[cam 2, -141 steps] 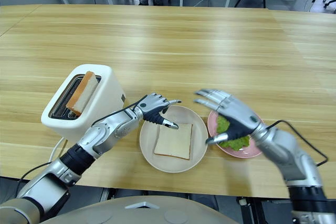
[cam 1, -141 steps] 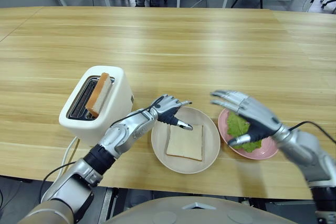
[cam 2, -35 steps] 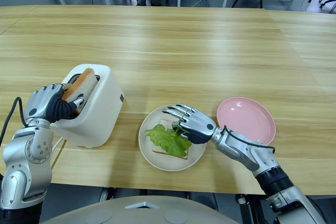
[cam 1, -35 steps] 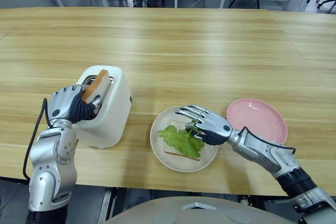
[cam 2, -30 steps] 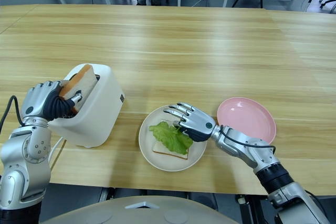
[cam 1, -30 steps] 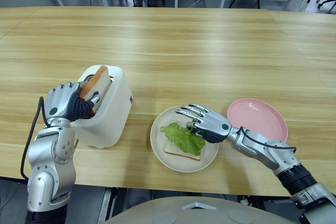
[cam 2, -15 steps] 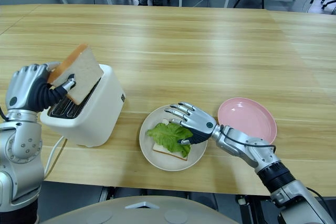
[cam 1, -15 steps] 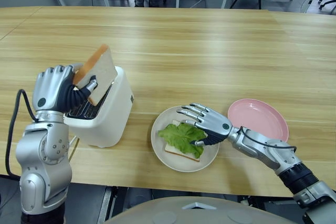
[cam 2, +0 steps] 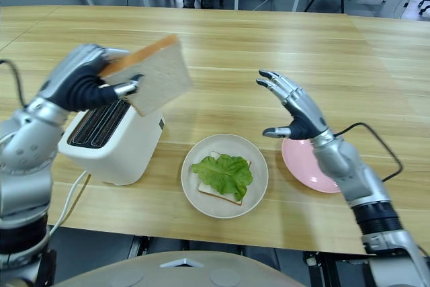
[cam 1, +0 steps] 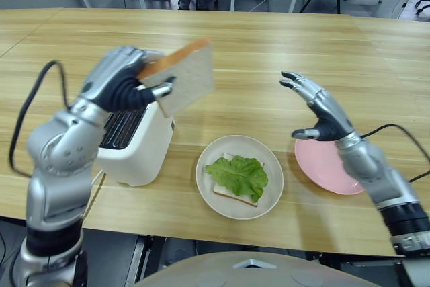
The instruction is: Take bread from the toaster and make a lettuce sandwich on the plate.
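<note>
Lying nearest on the light wooden table [cam 1: 255, 45], a round cream plate [cam 1: 207, 189] carries one square slice of white bread [cam 1: 232, 196] with one crinkled green lettuce leaf [cam 1: 238, 175] spread flat on top, its long axis running left to right. Just to the right sits a round pink plate [cam 1: 326, 169], making two plates. To the left stands one white box-shaped toaster [cam 1: 138, 149], its slots running away from the camera. Above the toaster, the left hand [cam 1: 121, 85] pinches a second slice of white bread with a brown crust [cam 1: 188, 78] by its left edge. This slice hangs in the air, tilted, crust edge uppermost, and it extends rightward. The right hand [cam 1: 322, 112] hovers over the pink plate's far rim, fingers spread, holding nothing.
</note>
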